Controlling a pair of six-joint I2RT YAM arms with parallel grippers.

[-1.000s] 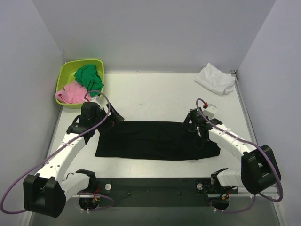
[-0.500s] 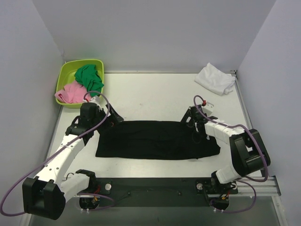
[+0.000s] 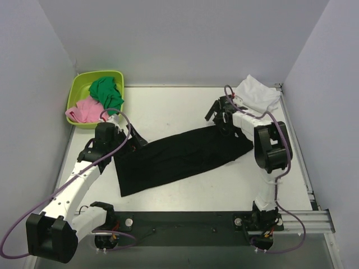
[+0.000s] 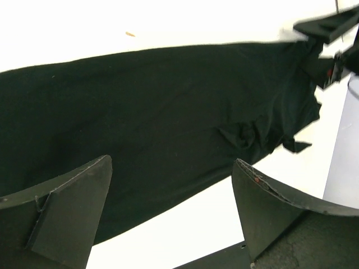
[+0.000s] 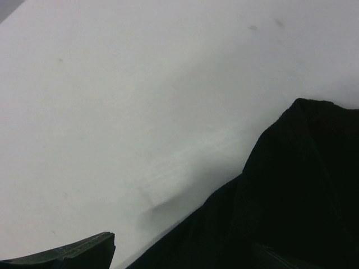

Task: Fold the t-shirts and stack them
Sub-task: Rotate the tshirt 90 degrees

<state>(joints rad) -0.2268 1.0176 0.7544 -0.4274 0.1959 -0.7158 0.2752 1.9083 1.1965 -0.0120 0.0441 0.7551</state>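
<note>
Top view: bright, even, diffuse light; soft shadows only. Left wrist view: table (image 4: pixel 168 22) blown out to white along the top; near fingers (image 4: pixel 67 207) soft. Right wrist view: hazy, out of focus; black shirt (image 5: pixel 303 185) featureless at lower right.

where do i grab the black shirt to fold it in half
Probably grip the black t-shirt at its far right end, pinching the edge from above and the right. It lies flat as a long slanted strip, so only edges lift, and the open right gripper is nearest.

Matt, creased black cloth t-shirt (image 3: pixel 179 158)
</note>
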